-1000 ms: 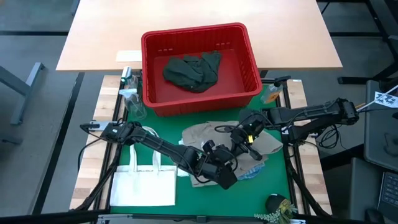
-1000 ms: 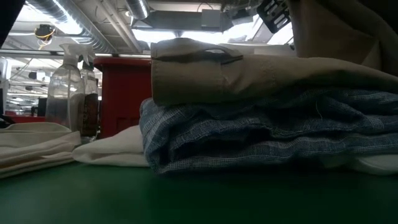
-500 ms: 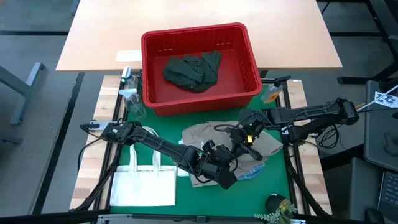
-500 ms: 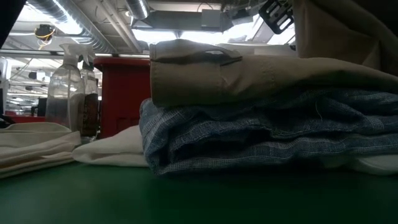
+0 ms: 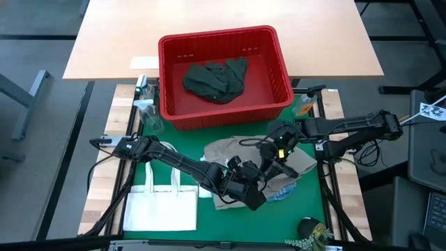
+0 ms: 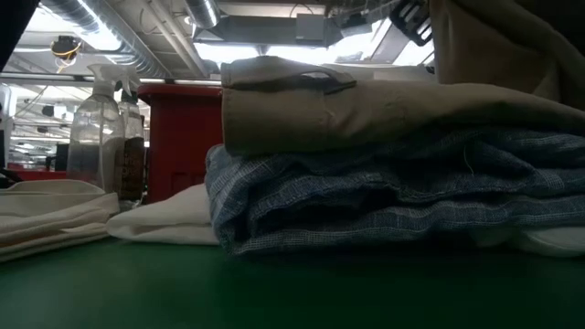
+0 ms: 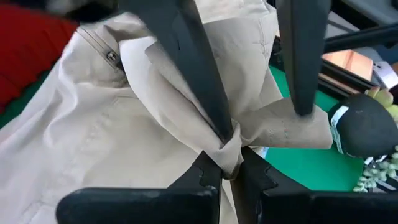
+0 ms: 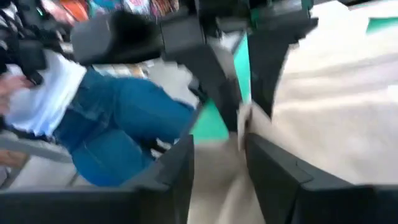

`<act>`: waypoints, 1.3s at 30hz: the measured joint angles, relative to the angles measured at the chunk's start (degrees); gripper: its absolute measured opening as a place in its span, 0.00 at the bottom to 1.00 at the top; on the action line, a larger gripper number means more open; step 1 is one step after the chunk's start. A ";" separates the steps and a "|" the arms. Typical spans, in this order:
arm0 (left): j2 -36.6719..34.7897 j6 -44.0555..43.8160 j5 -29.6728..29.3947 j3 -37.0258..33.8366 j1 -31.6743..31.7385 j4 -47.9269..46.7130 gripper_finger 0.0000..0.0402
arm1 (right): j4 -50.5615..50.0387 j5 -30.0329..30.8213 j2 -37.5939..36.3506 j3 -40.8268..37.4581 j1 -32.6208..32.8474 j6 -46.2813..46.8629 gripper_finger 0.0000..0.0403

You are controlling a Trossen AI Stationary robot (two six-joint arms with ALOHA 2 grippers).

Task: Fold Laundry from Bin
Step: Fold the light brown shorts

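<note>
While my left claw (image 7: 229, 163) pinches the beige garment (image 5: 230, 150) over the folded striped one (image 6: 384, 196), my right claw (image 8: 217, 146) gapes empty; dark green laundry (image 5: 216, 78) waits in the bin (image 5: 282, 87).

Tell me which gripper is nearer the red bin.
Right. The right gripper hangs over the beige garment a short way in front of the red bin. The left gripper, pinching that garment, is farther out toward the table's front edge.

Green table (image 5: 167, 174): red bin (image 5: 279, 97), white tote (image 5: 160, 209), laundry pile (image 5: 230, 150).
</note>
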 joint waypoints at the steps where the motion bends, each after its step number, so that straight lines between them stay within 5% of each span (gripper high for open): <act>1: 0.00 0.00 -0.05 0.01 0.02 0.05 0.03 | -4.22 0.59 -0.36 1.67 -0.04 -1.88 0.37; 8: 0.00 0.01 -0.04 0.02 -0.06 -0.02 0.03 | -31.66 21.31 -4.18 12.70 1.97 -9.55 0.40; 19: 0.00 0.02 -0.31 0.02 0.16 -0.15 0.03 | -42.98 39.61 -15.26 7.79 14.29 12.12 0.41; 34: 0.00 0.04 -0.29 0.02 0.42 -0.17 0.03 | -49.55 38.36 -18.19 0.10 33.67 34.62 0.41; 39: 0.00 0.04 -0.28 0.02 0.51 -0.15 0.03 | -49.66 45.82 -18.03 0.10 39.94 39.95 0.41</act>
